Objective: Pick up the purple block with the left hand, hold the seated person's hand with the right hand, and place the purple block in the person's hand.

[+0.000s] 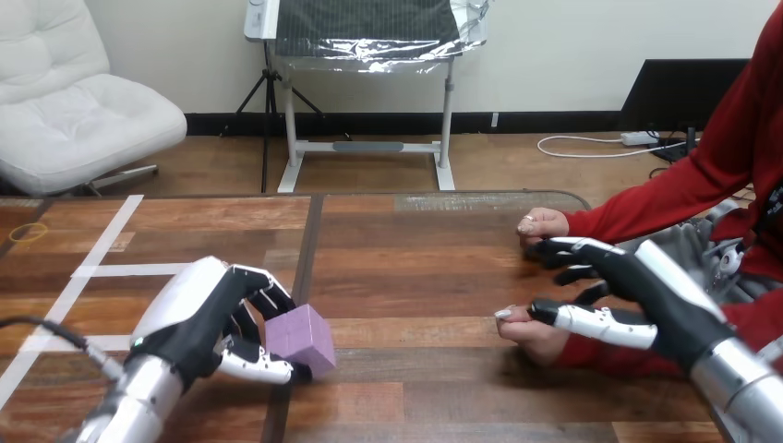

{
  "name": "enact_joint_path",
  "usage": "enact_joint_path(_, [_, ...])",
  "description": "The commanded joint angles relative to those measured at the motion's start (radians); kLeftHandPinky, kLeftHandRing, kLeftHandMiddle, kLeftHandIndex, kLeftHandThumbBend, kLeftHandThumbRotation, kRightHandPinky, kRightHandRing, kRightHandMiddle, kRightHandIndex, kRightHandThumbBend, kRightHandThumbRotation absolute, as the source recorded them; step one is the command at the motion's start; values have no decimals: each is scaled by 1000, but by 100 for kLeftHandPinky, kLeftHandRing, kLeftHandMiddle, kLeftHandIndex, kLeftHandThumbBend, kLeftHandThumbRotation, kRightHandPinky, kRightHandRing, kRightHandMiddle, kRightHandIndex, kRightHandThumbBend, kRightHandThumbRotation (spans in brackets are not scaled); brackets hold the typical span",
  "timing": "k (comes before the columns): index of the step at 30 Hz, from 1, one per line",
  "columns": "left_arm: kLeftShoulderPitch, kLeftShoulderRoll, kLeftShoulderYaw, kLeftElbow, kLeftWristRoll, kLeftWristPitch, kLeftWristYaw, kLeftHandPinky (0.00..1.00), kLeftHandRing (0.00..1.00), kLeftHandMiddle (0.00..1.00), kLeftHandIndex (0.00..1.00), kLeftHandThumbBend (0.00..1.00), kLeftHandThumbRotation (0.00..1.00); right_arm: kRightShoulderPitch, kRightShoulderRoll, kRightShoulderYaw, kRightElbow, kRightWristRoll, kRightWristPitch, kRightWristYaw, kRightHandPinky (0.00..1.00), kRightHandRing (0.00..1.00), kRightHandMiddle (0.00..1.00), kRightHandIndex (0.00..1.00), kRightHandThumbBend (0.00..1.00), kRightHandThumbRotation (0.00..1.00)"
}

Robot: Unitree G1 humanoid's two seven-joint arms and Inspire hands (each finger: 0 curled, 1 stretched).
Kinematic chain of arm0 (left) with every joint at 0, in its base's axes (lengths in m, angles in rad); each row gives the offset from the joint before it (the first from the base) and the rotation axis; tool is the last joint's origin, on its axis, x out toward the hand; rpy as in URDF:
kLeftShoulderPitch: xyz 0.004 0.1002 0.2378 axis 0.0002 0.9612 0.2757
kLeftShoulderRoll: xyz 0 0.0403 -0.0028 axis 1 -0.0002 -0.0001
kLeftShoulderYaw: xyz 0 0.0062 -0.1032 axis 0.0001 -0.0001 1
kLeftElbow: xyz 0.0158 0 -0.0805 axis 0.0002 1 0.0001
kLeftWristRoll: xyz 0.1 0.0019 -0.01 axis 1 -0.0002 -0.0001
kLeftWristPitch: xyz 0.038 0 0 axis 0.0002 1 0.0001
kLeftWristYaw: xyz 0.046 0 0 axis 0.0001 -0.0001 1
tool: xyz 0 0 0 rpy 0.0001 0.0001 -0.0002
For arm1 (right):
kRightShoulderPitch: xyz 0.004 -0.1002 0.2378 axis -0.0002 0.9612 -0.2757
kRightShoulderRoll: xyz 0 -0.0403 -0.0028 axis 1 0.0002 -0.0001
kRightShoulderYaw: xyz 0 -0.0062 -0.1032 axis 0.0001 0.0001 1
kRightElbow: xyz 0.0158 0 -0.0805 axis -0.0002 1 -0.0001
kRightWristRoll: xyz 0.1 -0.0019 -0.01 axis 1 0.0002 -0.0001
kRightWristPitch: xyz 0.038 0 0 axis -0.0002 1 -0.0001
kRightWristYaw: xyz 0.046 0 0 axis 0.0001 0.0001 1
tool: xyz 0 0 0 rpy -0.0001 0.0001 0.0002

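Block (300, 337) at the surface's (415, 277) 7 o'clock, left robot hand (208, 318) curled round it; bare wood runs toward 3 o'clock, where right robot hand (637, 291), loosely spread, lies between the person's hands (543, 223).

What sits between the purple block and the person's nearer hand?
Nothing: in the head view that stretch is bare wooden table, from the purple block, gripped in the left hand, across to the person's nearer hand.
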Motion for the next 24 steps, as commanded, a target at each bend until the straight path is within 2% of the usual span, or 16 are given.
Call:
enact_joint_path(1, [-36,-18,160,-360,-74,23,21,33,37,42,43,63,0,-302,-106,6,188,-30,-102,24,66,80,84,84,99,39])
enact_joint_path(4, [-25,-17,163,-370,-79,22,22,33,36,42,43,63,0,-324,-112,11,235,-31,-120,32,66,80,84,84,100,36])
enact_joint_path(8, [-11,-19,168,-381,-88,25,22,32,36,41,43,63,0,-345,-118,14,283,-40,-117,29,67,81,85,85,100,34])
enact_joint_path(16, [7,-26,175,-396,-88,32,23,31,35,41,42,63,0,-376,-117,2,355,-36,-127,13,69,85,88,87,100,36])
enact_joint_path(24, [20,-38,182,-398,-87,26,20,31,35,41,42,63,0,-405,-125,1,419,-52,-135,-28,69,84,88,88,99,39])
